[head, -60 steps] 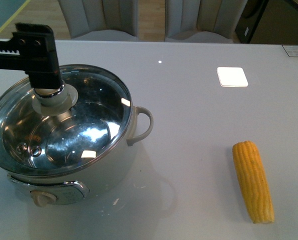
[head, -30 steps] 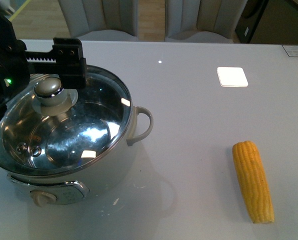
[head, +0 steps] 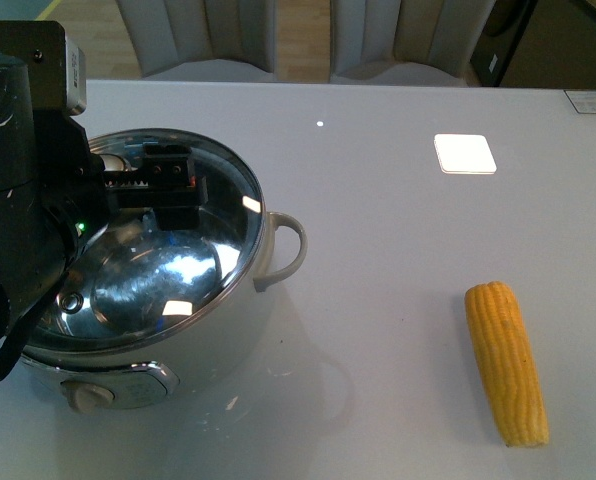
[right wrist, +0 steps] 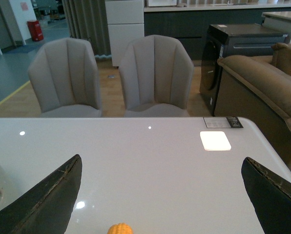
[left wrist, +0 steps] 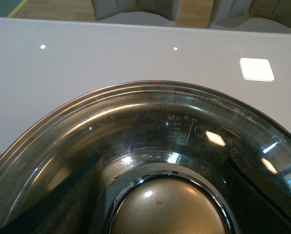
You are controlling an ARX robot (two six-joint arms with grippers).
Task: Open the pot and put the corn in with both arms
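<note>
The big round shiny steel pot (head: 233, 335) sits by the front left corner of the pale grey table (head: 378, 260). Its see-through glass lid (head: 178, 270) is on top, so the pot is shut. A small beige knob (head: 86, 397) shows on the metal plate at the front of the pot. The bulky black left arm (head: 28, 200) hangs over the left side of the lid. The left pincer (left wrist: 165, 157) is right above the lid, with its two dark fingers (left wrist: 62, 195) spread apart. The round brownish lid knob (left wrist: 167, 209) sits between them. I cannot tell if the fingers touch the knob. The yellow corn cob (head: 506, 362) lies flat near the front edge of the table, toward the right side and well apart from the pot. The right pincer (right wrist: 161, 160) is up above the table near the corn. Its black fingers (right wrist: 43, 204) are wide apart and hold nothing. A bright white square (head: 465, 153) shows on the table toward the far right. Two grey chairs (right wrist: 155, 73) stand at the far edge.
</note>
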